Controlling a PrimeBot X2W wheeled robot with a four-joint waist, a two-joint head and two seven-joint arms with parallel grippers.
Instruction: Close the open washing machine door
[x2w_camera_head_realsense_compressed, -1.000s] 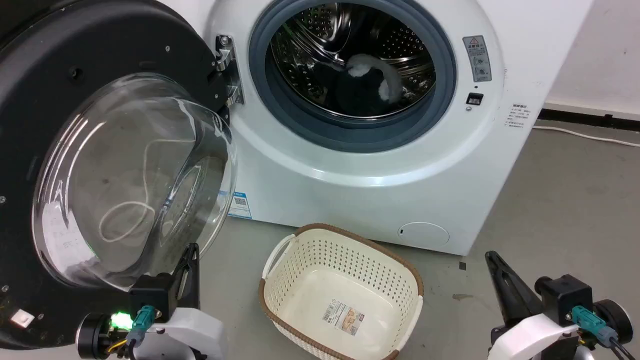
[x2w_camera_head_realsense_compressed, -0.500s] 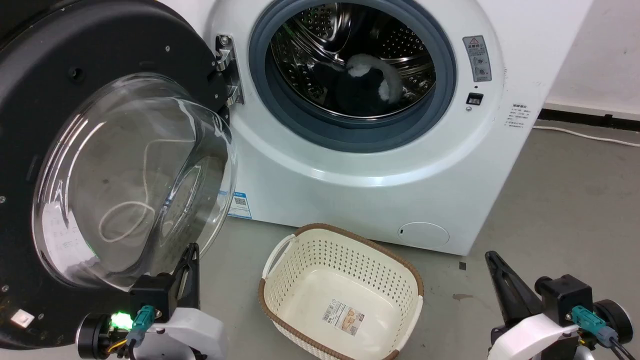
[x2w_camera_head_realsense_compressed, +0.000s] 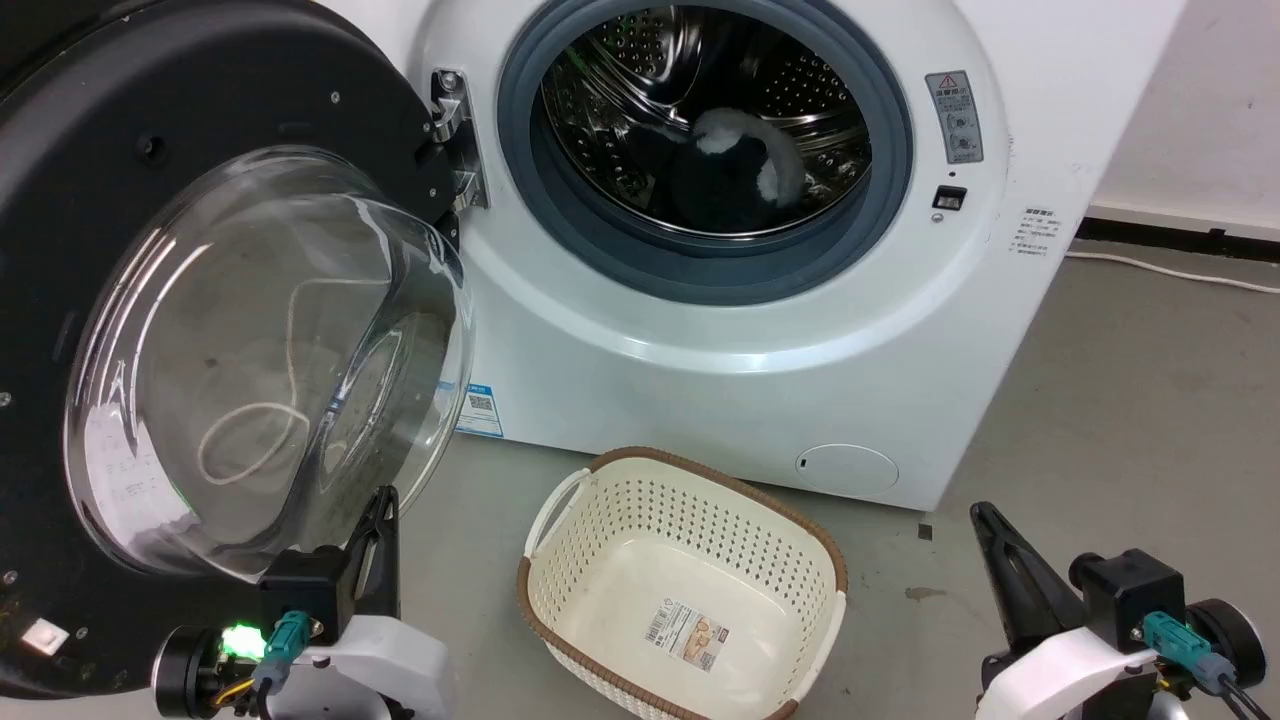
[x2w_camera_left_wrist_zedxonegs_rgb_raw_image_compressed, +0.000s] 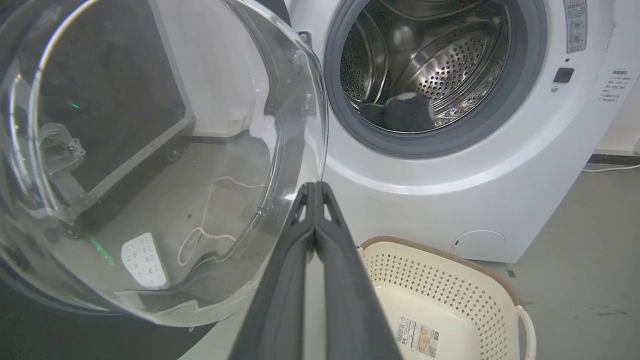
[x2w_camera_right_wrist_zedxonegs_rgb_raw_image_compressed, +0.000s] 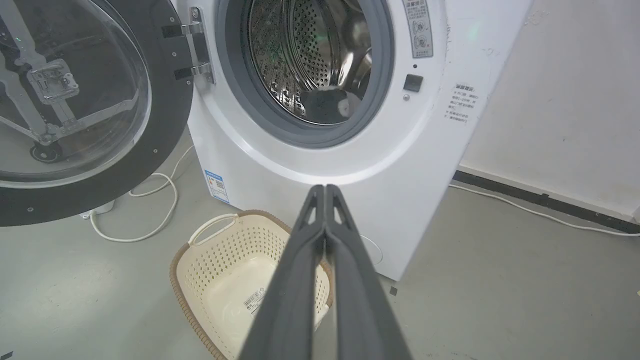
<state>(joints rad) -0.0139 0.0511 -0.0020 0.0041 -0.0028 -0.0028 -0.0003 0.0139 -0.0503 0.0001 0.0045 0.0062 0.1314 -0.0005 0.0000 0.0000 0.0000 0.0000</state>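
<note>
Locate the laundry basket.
Head view, lower centre: the cream basket sits on the floor in front of the washing machine, right of its open door.

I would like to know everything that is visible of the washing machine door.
The washing machine door is large and round, with a black rim and a bulging clear glass bowl. It stands wide open, hung by a metal hinge on the white machine. The shut left gripper is near the bowl's lower edge; contact cannot be told.

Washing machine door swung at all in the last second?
No. The washing machine door stands wide open, its rim unchanged against the hinge in the head view.
</note>
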